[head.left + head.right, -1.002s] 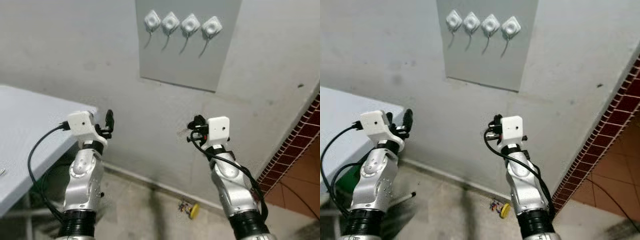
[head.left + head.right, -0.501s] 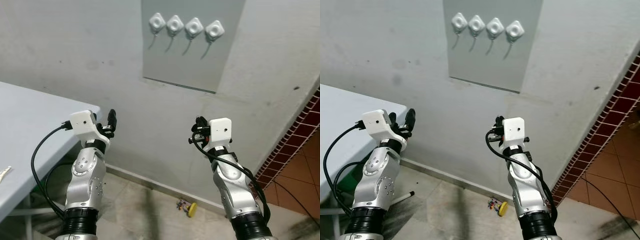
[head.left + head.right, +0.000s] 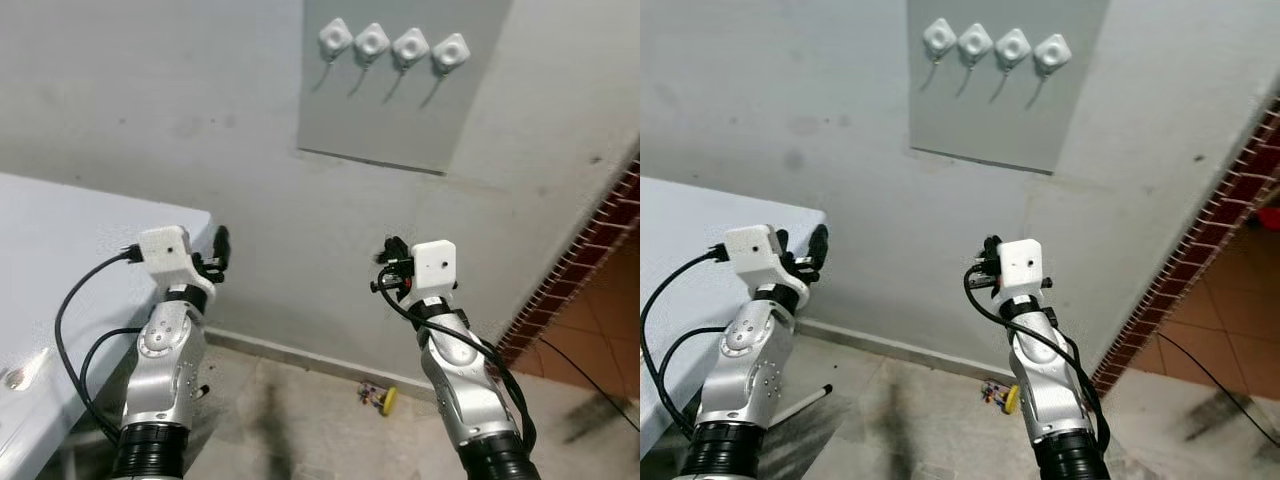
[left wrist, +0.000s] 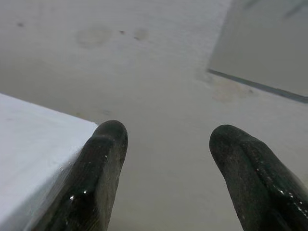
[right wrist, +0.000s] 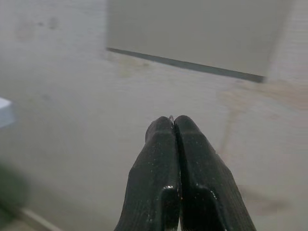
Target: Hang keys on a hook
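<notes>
Four white hooks [image 3: 392, 46] sit in a row on a grey panel [image 3: 400, 120] high on the wall. A small bunch of keys with a yellow tag [image 3: 380, 398] lies on the floor at the foot of the wall, below and between my arms. My right gripper [image 3: 385, 266] is raised toward the wall under the panel, shut, its fingertips [image 5: 166, 126] pressed together with a tiny pale sliver at the tip. My left gripper [image 3: 218, 250] is raised beside the table corner and stands open [image 4: 168, 139] with nothing between its fingers.
A white table [image 3: 60, 270] fills the left side, its corner close to my left gripper. A red brick strip [image 3: 585, 265] runs down the wall at the right, with tiled floor and a dark cable [image 3: 600, 385] beyond it. Concrete floor lies below.
The whole picture has shifted, so the hook panel now sits further right and higher in view. Both arms hold much the same raised pose; the grippers' states are unchanged.
</notes>
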Motion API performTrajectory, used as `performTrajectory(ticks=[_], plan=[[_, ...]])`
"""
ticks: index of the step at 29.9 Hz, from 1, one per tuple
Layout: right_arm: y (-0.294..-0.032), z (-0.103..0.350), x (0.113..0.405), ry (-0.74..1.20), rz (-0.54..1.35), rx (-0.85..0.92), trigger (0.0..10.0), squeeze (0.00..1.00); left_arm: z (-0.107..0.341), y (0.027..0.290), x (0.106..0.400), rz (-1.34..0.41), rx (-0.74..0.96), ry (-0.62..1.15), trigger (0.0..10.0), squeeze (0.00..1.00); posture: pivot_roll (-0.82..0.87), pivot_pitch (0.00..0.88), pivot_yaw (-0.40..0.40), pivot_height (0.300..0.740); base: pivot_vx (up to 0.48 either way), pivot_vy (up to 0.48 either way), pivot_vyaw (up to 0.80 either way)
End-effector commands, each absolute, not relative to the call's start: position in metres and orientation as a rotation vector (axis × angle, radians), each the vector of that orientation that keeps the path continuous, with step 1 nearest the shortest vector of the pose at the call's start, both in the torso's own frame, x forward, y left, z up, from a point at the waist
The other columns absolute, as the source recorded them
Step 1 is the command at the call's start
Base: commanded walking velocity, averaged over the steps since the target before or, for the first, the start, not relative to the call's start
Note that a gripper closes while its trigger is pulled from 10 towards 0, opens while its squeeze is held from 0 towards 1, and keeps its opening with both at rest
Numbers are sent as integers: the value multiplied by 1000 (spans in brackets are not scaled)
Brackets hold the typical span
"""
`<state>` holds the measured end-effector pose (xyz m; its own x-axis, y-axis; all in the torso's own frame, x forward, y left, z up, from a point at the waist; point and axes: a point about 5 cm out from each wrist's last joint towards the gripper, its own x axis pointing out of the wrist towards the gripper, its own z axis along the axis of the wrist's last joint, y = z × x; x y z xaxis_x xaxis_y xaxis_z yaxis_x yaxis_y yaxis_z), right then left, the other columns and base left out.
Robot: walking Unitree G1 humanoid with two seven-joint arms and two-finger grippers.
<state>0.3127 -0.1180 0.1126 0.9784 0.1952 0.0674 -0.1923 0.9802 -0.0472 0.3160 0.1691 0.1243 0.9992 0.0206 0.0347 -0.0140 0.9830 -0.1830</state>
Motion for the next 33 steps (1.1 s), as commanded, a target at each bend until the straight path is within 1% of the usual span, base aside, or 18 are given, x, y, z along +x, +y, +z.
performTrajectory(ticks=[1,10,33], plan=[[-119,118,313,-87,188,-44,10000,0,130,169,317,3,-163,-45,10000,0,-130,15,-9,740,0,0,0],[-118,117,312,-87,189,-36,10000,0,131,170,315,0,-153,-45,10000,0,-121,20,-6,740,0,0,0],[-115,118,312,-92,197,-32,10000,0,135,170,315,-15,-123,-56,10000,0,-116,15,-6,740,274,0,0]])
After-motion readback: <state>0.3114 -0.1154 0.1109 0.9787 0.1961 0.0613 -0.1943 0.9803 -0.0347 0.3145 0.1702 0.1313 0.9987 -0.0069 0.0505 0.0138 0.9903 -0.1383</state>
